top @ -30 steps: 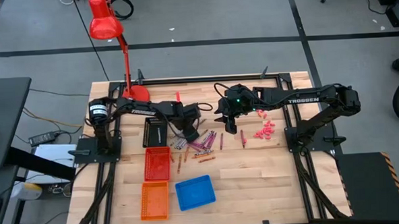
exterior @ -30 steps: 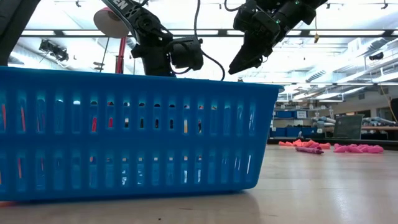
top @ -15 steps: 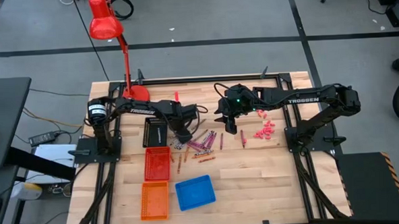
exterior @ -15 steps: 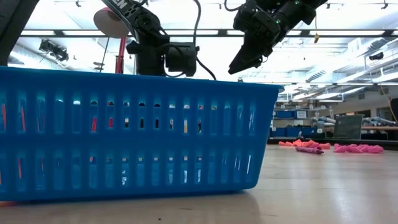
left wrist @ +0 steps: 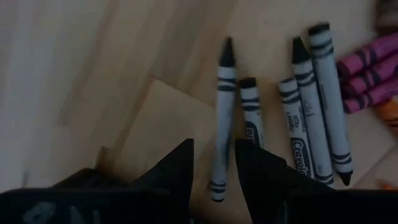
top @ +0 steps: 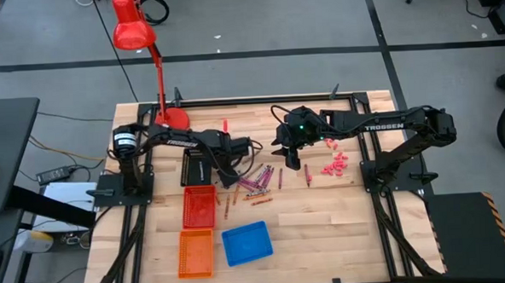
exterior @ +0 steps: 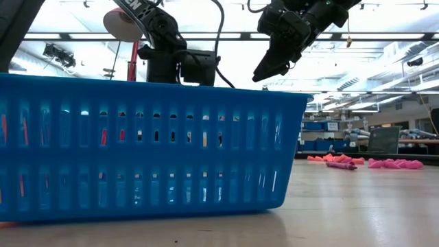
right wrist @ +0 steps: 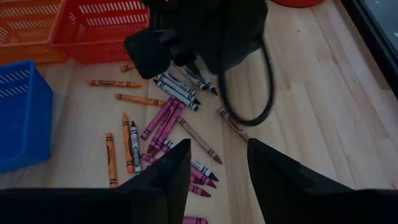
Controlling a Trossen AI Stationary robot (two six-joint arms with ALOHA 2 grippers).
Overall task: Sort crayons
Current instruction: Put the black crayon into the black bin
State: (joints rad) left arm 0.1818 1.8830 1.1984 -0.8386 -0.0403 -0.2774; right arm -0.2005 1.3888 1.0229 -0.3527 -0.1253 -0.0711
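A: Where do we find the crayons (top: 253, 182)?

B: We see most of them loose on the wooden surface (top: 324, 215), just beyond the red basket (top: 199, 206) and a little to its right. Magenta, grey, orange and brown ones lie mixed there.

A: And the left gripper (left wrist: 213, 163)?

B: We see it low over the surface, just beyond the red basket, at the near edge of the loose crayons. Its fingers (left wrist: 174, 168) stand apart with nothing held. In the left wrist view one grey crayon (left wrist: 222, 118) lies lengthwise in line with the gap, its near end between the tips. Whether the fingers touch it, we cannot tell. Four more grey crayons (left wrist: 311, 106) lie just beside it, and magenta ones (left wrist: 367, 74) past those.

A: The right gripper (right wrist: 214, 163)?

B: We see it hanging above the surface, farther from the red basket than the crayons are. Its fingers (right wrist: 171, 171) are spread and hold nothing.

A: What else do we have near the red basket?

B: The orange basket (top: 196, 253) sits directly in front of it and the blue basket (top: 247, 243) beside that one. A red lamp (top: 133, 31) stands at the far edge of the surface, and small pink bits (top: 335, 165) lie well off to the right of the crayons.
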